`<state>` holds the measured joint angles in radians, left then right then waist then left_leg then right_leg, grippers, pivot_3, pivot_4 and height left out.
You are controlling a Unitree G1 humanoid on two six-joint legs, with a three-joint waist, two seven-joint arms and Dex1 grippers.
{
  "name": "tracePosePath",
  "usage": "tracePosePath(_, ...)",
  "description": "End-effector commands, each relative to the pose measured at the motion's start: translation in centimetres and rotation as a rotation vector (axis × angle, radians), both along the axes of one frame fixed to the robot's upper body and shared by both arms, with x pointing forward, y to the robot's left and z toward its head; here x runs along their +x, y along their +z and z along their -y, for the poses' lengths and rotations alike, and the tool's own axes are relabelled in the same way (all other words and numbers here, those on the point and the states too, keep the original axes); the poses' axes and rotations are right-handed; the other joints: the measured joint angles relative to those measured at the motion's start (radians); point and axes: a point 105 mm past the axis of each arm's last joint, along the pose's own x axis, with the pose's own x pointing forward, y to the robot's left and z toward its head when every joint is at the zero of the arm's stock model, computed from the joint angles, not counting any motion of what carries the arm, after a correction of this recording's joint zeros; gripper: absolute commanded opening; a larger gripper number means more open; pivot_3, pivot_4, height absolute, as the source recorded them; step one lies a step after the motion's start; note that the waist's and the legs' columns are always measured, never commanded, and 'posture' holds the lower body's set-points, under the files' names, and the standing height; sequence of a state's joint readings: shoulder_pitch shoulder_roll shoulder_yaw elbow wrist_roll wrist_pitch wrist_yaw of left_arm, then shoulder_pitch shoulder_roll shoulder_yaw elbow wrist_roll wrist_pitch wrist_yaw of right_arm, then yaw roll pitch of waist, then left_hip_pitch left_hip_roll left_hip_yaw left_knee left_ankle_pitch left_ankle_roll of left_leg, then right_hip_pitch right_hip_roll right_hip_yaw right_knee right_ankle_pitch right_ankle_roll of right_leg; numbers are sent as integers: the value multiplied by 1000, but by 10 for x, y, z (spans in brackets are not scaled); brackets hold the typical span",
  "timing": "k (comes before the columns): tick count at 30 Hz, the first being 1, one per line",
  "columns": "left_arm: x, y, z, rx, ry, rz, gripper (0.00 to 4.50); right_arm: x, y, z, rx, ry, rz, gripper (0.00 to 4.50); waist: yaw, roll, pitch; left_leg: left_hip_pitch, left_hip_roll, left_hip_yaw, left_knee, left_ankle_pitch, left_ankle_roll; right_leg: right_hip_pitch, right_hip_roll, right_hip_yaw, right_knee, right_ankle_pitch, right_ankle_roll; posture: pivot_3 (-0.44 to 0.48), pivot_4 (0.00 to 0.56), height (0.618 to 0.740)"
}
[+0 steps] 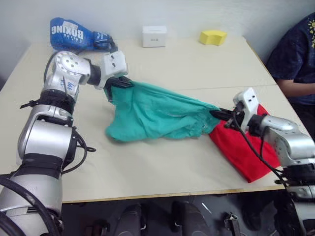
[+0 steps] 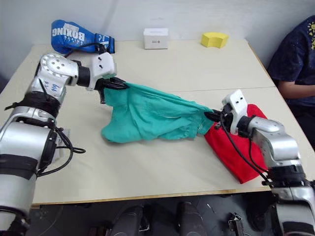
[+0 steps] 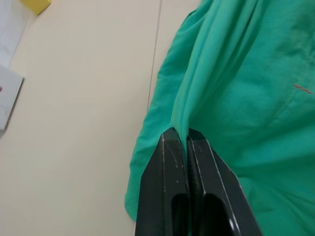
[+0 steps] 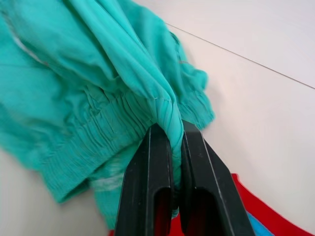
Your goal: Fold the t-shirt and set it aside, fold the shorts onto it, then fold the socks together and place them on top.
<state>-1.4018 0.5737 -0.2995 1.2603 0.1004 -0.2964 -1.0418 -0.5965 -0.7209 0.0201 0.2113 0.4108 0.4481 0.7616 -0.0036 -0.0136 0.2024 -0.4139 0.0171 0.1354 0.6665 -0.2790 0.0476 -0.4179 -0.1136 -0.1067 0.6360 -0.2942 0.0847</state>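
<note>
The teal-green shorts (image 1: 157, 114) hang stretched between my two grippers over the middle of the table. My left gripper (image 1: 119, 83) is shut on one end of the shorts (image 3: 231, 88), toward the far left. My right gripper (image 1: 220, 114) is shut on the gathered waistband end (image 4: 147, 93), just above the far edge of the folded red t-shirt (image 1: 241, 147), which lies at the table's front right. The socks are out of view.
A blue boxing glove (image 1: 74, 33) lies at the far left corner. A white box (image 1: 154, 36) and a yellow block (image 1: 212, 37) stand along the far edge. A person in dark blue (image 1: 295, 59) sits at the right. The table's front edge (image 1: 147, 194) runs well below the shorts.
</note>
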Motion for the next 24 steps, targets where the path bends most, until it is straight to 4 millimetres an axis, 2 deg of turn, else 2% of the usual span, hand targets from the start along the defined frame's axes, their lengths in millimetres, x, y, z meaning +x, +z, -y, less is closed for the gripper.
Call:
tracePosePath(1,6,7,-5,-19,56,60,18,6,4,0,-29,-6,39,0,0,0,0,0,0,0,0,0,0,0,0,0,0,0,0,0,150,740)
tracePosePath(8,18,1,-10,-116,176,92,18,16,14,-7,5,-46,151,0,0,0,0,-5,-1,-1,3,1,1,-3,-1,0,2,1,2,0,150,740)
tracePosePath(10,18,-1,-9,-172,178,75,416,19,18,-7,43,-72,165,0,0,0,0,-6,-1,-1,4,1,1,-4,-1,0,2,2,3,0,150,740)
tracePosePath(11,18,-2,-9,-199,185,67,605,21,19,-5,50,-94,176,567,0,0,0,-7,-1,-1,5,1,1,-5,0,0,3,2,3,0,150,740)
tracePosePath(13,22,-2,-16,-249,243,81,1134,25,23,-1,33,-125,221,1071,0,0,0,-8,-1,0,7,1,2,-6,-1,0,5,2,3,0,150,740)
tracePosePath(15,26,5,-24,-315,305,136,1799,28,32,6,24,-171,286,1797,-1,0,0,-9,-1,0,8,1,2,-7,-1,0,7,2,3,0,150,740)
tracePosePath(20,31,25,-60,-573,506,204,3295,28,56,21,49,-264,407,3485,-1,0,0,-10,-1,0,8,1,2,-8,-1,1,8,2,3,0,150,740)
tracePosePath(23,23,31,-58,-729,412,131,4207,18,60,21,159,-225,399,4487,-2,0,0,-10,-1,0,8,1,2,-9,-1,1,8,2,3,0,150,740)
tracePosePath(24,20,31,-57,-725,373,126,4474,15,59,19,191,-206,382,4500,-2,0,0,-10,-1,0,8,1,2,-9,-1,1,8,2,3,0,150,740)
